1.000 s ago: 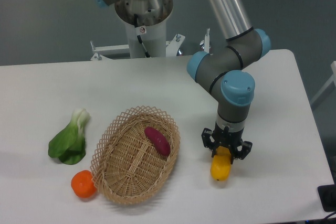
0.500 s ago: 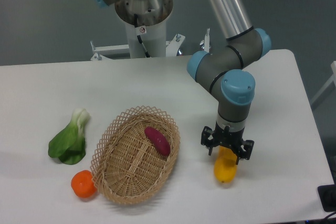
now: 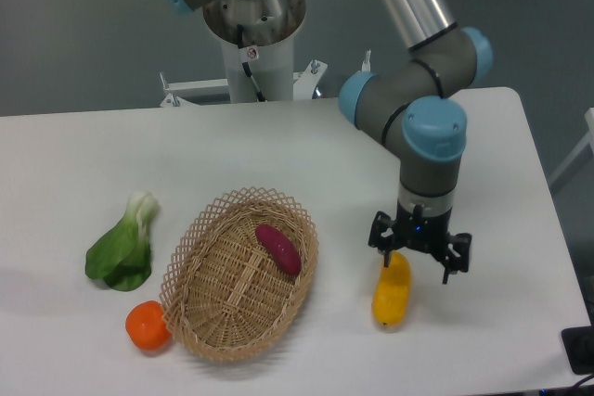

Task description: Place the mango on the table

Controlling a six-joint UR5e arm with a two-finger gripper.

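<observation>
Table (image 3: 83,155): white top with rounded corners; carries every item listed below.
Arm (image 3: 422,104): grey links with blue joint caps; descends from the upper frame to the right half of the table, wrist pointing down at a slight tilt.
Basket (image 3: 190,266): oval wicker, left of the mango, lying on the table; long axis runs from lower left to upper right.
Bok choy (image 3: 123,246): green leaves with a pale stem, flat on the table, left of the basket and apart from it.
Mango (image 3: 392,292): yellow-orange, elongated; lies on the table right of the basket and clear of its rim, upper end just below the gripper.
Gripper (image 3: 419,246): black, fingers spread wide to either side and released; nothing is held between them. It sits above the mango's upper end, offset slightly right; contact with the fruit cannot be determined.
Sweet potato (image 3: 277,248): purple, lying inside the basket in its upper right portion.
Orange (image 3: 148,325): round, on the table, touching or just beside the basket's lower left rim.
</observation>
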